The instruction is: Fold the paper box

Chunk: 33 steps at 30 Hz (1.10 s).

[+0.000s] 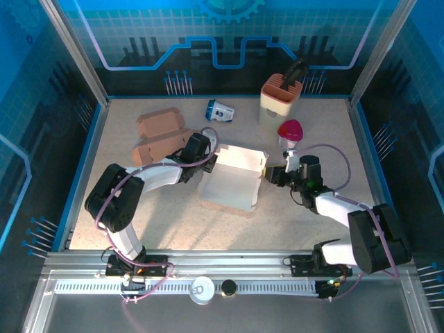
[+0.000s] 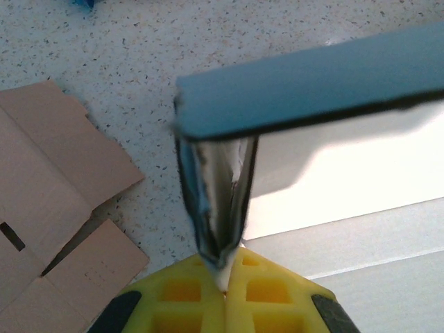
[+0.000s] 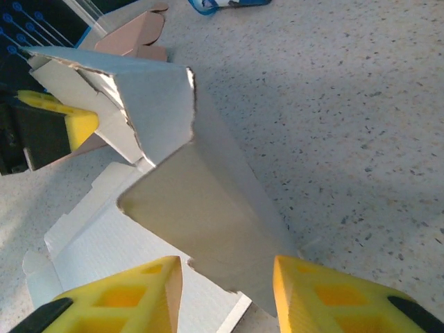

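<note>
Speckled table (image 1: 173,215): white box (image 1: 232,187) between both grippers; left gripper (image 2: 223,267) clenched on box's left wall, right gripper (image 3: 225,277) parted astride right flap (image 3: 201,208), directly ahead, unpinched.

White is shown right across the paper box (image 1: 232,182), its raised flap tinted blue in the left wrist view. Bright yellow is seen on the left gripper (image 2: 225,277) and the right gripper (image 3: 225,281). The table (image 1: 294,211) is speckled beige, 1 cardboard box is picked out in brown, and the walls (image 1: 55,104) are lit blue with a circuit pattern.
</note>
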Each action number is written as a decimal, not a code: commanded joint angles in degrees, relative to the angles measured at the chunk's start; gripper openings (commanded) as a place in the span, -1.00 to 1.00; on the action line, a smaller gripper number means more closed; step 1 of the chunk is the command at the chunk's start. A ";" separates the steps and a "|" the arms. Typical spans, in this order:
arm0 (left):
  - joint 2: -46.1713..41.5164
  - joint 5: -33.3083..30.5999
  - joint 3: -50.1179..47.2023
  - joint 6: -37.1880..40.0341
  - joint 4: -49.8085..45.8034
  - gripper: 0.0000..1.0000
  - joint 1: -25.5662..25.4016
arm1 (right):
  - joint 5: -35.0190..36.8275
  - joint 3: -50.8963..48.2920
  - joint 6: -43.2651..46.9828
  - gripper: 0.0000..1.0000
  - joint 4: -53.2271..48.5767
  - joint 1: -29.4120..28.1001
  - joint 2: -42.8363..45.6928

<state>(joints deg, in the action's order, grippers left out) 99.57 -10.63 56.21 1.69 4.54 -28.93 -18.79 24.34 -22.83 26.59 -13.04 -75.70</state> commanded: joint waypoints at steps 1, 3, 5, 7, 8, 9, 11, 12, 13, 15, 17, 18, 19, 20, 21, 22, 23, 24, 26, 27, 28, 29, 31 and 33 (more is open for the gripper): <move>1.67 1.71 1.32 1.25 -3.64 -1.00 0.22 | 1.53 2.42 3.16 -0.20 0.96 -0.94 -0.94; 1.86 1.83 1.67 1.47 -3.78 -1.00 0.25 | 1.39 3.47 4.45 -0.16 0.76 -1.05 -1.92; 2.12 1.93 1.98 1.59 -4.04 -1.00 0.23 | 1.37 4.96 5.29 -0.15 -0.23 -1.14 -3.39; 2.27 2.10 2.23 1.69 -4.25 -1.00 0.20 | 0.96 6.90 5.85 -0.16 -1.52 -1.19 -4.97; 2.26 2.19 2.32 1.77 -4.20 -1.00 0.20 | 0.38 7.89 6.01 -0.17 -1.88 -1.13 -5.68; 2.37 2.26 2.41 1.90 -4.24 -1.00 0.22 | -0.13 8.46 6.28 -0.19 -1.99 -1.20 -6.25; 2.56 2.44 2.59 1.98 -4.44 -1.00 0.21 | -1.36 9.20 7.04 -0.25 -2.43 -1.37 -6.95; 2.78 2.53 2.76 2.00 -4.50 -1.00 0.22 | -2.65 9.33 7.26 -0.26 -2.12 -1.45 -7.23; 2.90 2.68 2.85 2.04 -4.53 -1.00 0.20 | -3.74 9.44 7.36 -0.26 -1.86 -1.49 -7.43; 3.24 2.96 2.95 2.08 -4.54 -1.00 0.30 | -5.43 9.58 7.53 -0.26 -1.78 -1.72 -7.86; 3.29 3.19 2.95 2.21 -4.45 -1.00 0.33 | -5.51 10.16 8.09 -0.28 -2.68 -2.34 -8.39; 3.29 3.30 2.95 2.14 -4.34 -1.00 0.34 | -5.51 10.49 8.52 -0.28 -3.14 -2.67 -8.59; 3.26 3.44 2.87 2.27 -4.32 -1.00 0.29 | -5.31 10.81 8.78 -0.27 -3.66 -3.03 -8.75; 3.31 3.51 2.86 2.35 -4.20 -1.00 0.29 | -5.29 11.07 8.85 -0.25 -3.91 -3.28 -8.85; 3.33 3.51 2.86 2.37 -4.35 -1.00 0.37 | -5.29 11.08 8.76 -0.21 -3.92 -3.39 -8.85; 3.28 3.58 2.87 2.35 -4.30 -1.00 0.36 | -5.01 11.00 8.49 -0.14 -3.96 -3.40 -8.64; 3.24 3.63 2.85 2.28 -4.28 -1.00 0.44 | -4.79 10.84 8.05 -0.07 -3.85 -3.40 -8.46; 3.23 3.71 2.86 2.23 -4.42 -1.00 0.45 | -4.48 10.54 7.77 -0.04 -3.83 -3.41 -8.10; 3.22 4.18 2.86 2.13 -4.53 -1.00 0.54 | -2.82 9.51 6.57 -0.04 -4.00 -3.29 -6.85; 3.11 4.52 2.77 2.09 -4.69 -1.00 0.67 | -2.54 8.65 5.76 -0.04 -3.72 -3.02 -6.20; 2.94 5.18 2.69 2.00 -4.96 -1.00 0.79 | -2.33 7.40 4.24 -0.03 -2.78 -2.61 -5.25; 2.57 6.26 2.64 1.87 -5.50 -1.00 0.94 | -2.77 5.79 2.20 0.00 -1.17 -2.08 -4.22; 1.59 8.48 2.06 1.67 -6.17 -1.00 1.07 | -3.84 1.46 -1.92 0.08 3.73 -1.26 -1.75; -0.18 10.32 0.86 1.32 -6.10 -1.00 1.07 | -5.34 -2.50 -5.01 0.16 7.52 -0.19 1.38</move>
<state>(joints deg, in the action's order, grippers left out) 100.95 -6.13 58.39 2.98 3.25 -27.77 -21.76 26.13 -21.96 28.36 -14.46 -77.80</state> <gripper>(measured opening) 0.051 0.571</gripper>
